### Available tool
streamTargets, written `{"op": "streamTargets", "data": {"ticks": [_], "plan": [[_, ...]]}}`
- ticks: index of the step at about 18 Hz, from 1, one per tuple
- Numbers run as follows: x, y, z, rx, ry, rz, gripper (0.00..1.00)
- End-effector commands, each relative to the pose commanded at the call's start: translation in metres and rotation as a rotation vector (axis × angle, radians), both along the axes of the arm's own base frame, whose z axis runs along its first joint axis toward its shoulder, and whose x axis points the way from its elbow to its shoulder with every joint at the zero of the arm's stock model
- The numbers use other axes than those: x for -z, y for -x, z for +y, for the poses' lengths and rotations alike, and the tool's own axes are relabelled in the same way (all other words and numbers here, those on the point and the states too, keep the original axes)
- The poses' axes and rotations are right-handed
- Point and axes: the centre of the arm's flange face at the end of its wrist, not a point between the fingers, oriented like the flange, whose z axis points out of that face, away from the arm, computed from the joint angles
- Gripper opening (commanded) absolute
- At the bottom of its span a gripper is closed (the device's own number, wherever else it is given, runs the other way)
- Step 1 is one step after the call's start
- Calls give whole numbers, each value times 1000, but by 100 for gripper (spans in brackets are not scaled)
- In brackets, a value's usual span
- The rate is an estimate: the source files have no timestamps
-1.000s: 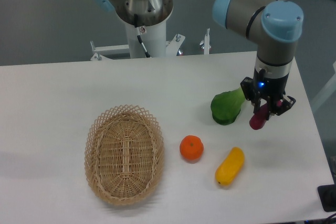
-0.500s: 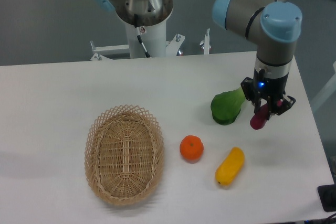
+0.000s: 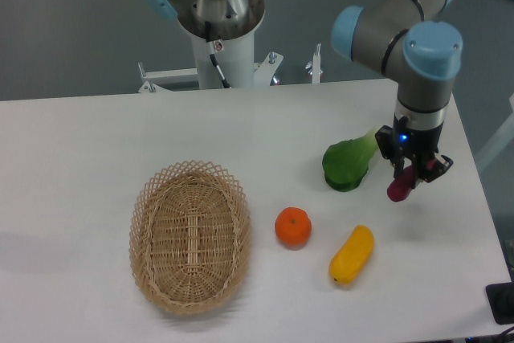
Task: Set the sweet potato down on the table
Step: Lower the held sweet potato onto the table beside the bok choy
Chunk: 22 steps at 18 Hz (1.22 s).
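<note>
Sweet potato (image 3: 399,185) above white table (image 3: 96,142), grey floor (image 3: 72,22)

Oval wicker basket (image 3: 190,234), light tan, open weave, lies far to the left of the jaws and lower in the view; nothing inside it. Round orange fruit (image 3: 293,226) sits left of the jaws and below them, approx. between basket and the yellow veg, apart from both. Yellow oblong vegetable (image 3: 352,255) lies below the jaws, slightly left, tilted w/ its upper end to the right. Green leafy vegetable (image 3: 348,164) is just beside the jaws on their left; its pale stalk end points towards them.
</note>
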Motion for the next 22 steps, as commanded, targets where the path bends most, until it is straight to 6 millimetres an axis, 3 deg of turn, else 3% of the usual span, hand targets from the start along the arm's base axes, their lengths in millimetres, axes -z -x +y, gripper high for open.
{"op": "streamTargets", "data": {"ticks": [2,6,13,14,15,16,17,18,19,22], "plan": [[25,3,1,-2,9,-21,32],[46,0,1,-9,16,-53,32],[52,3,8,-2,16,-57,34],[51,4,8,-2,16,-56,37],[52,4,8,-2,18,-56,48],[52,3,9,-2,17,-57,63],[50,4,9,-1,14,-51,85],[49,4,9,-1,13,-50,95],[48,4,9,-2,14,-48,100],[29,7,12,-1,2,-17,100]]}}
